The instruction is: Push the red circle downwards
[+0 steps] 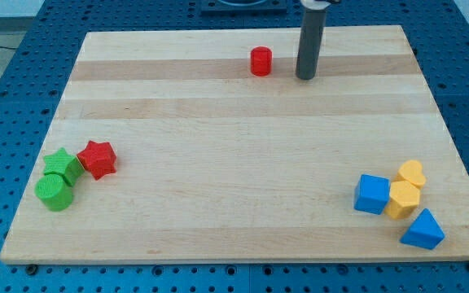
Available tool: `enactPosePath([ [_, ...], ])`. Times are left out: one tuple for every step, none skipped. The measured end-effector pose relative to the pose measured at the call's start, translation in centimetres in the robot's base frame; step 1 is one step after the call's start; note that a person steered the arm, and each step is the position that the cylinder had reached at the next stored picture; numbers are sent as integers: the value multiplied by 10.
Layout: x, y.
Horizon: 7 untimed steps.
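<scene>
One small red circle (260, 62) stands upright near my tip (305, 77).

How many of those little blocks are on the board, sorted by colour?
Red: 2, the red circle and the red star
Green: 2, the green star and the green circle
Blue: 2, the blue cube and the blue triangle
Yellow: 2, the yellow heart and the yellow block
Total: 8
</scene>
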State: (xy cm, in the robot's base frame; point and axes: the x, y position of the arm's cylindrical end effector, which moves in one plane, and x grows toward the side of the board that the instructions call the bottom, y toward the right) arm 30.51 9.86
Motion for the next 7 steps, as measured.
enactPosePath([
  [-37,-81],
  [-21,-184],
  [-3,-273],
  [45,-296],
  [27,-298],
  [-24,-289],
  [36,-269],
])
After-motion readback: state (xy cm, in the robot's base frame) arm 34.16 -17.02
